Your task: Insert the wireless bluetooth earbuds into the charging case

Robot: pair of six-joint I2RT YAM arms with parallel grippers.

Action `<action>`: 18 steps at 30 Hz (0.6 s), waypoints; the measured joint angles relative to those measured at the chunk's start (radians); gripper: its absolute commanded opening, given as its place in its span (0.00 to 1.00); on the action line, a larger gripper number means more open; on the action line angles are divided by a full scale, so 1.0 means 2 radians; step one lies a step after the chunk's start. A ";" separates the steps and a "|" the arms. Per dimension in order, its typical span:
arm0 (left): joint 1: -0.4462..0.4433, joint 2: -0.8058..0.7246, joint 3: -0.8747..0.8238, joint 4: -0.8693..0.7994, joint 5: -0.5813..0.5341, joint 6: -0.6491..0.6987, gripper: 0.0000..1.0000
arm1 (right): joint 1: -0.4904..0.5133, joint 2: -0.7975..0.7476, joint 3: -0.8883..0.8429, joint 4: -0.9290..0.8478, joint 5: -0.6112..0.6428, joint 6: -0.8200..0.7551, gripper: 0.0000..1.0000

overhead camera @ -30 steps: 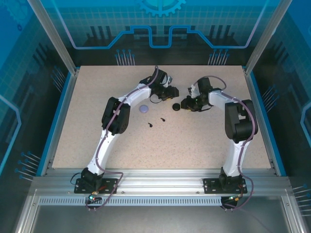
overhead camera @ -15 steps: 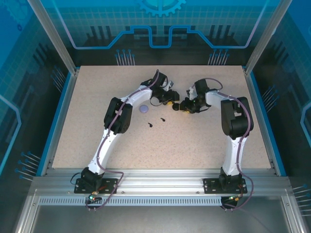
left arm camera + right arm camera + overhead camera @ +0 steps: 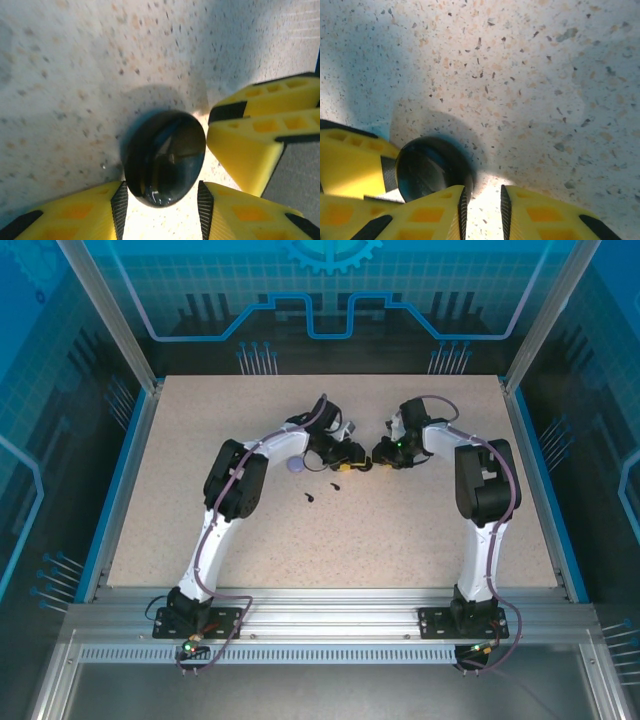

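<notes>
hidden: the black case [image 3: 165,162] is hard to pick out from the top view, jammed between the two gripper heads. The wrist views show it better.
unclear: can't tell whether the case lid is open or closed. There's no readable seam, and the face just mirrors the light.
cut off: both wrist views crop their own fingers at the bottom edge, so tips and pads are what's visible.
earbuds: the wireless bluetooth earbuds [image 3: 309,498] lie loose on the table [image 3: 200,440], one black bud there and a second [image 3: 333,486] near it. Both sit about mid-table, on the near-edge side of the case and clear of both grippers. Too small to read stem direction.
left gripper [image 3: 161,184]: its fingers straddle the case, with the black pads [image 3: 120,202] right at its flanks. Can't tell whether they're actually pinching it. In the top view it sits [image 3: 345,464] in the far half, midway between the left and right edges.
right gripper [image 3: 482,189]: fingers are drawn close but not touching. The slot between them is narrow, with bare table in it and nothing held. The case is just beside the outer face of one finger, contact unclear. In the top view it sits [image 3: 380,454] facing the left gripper.
lavender case [image 3: 293,467]: a round pale disc just beside the left arm, on the left-edge side of the grippers.
materials: the fingers are yellow plastic with moulded pockets and black pad strips on the inner faces. The black case is glossy, round and domed. The table is matte beige with dark speckle.
</notes>
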 measured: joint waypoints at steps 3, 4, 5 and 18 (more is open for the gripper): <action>-0.005 -0.011 -0.017 -0.002 0.002 0.000 0.46 | 0.000 0.000 0.000 -0.006 0.010 -0.001 0.28; -0.006 -0.015 -0.022 -0.003 0.002 0.000 0.47 | 0.000 0.000 0.000 -0.008 0.013 -0.002 0.28; -0.006 -0.019 -0.027 -0.005 0.002 0.000 0.47 | 0.000 0.000 0.000 -0.009 0.016 -0.002 0.28; 0.033 -0.040 -0.028 -0.001 0.002 -0.009 0.50 | 0.000 -0.039 -0.025 0.010 -0.023 0.001 0.37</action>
